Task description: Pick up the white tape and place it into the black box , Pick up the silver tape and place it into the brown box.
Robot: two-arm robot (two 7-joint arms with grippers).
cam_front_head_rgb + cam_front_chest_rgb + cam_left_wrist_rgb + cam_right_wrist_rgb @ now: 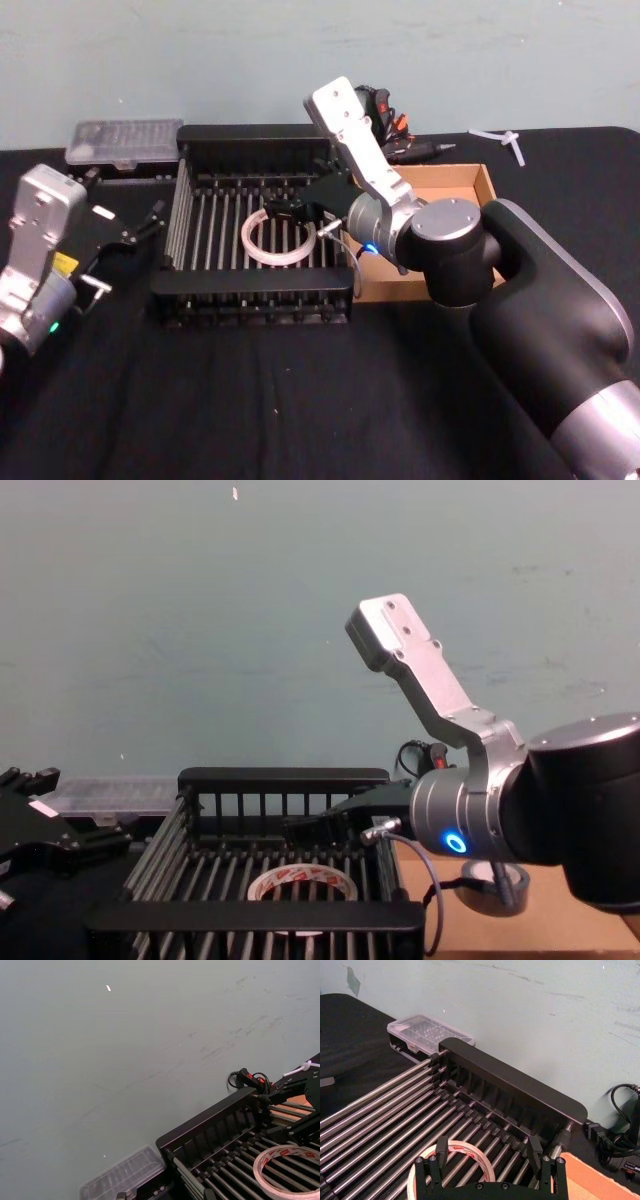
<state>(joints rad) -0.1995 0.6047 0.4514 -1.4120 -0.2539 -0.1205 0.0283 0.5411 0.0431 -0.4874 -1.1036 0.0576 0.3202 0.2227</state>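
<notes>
White tape (pixel 272 240) lies flat on the bars inside the black box (pixel 260 285), and we see our right tool (pixel 297 214) hanging just above the roll's right edge with its fingers (pixel 441 1146) spread and nothing between them. In the chest view the silver tape (pixel 492 890) sits on the floor of the brown box (pixel 455 180), just behind our right arm. Our left tool (pixel 140 228) is parked over the black table (pixel 300 400), left of the black box, fingers spread and pinching nothing.
</notes>
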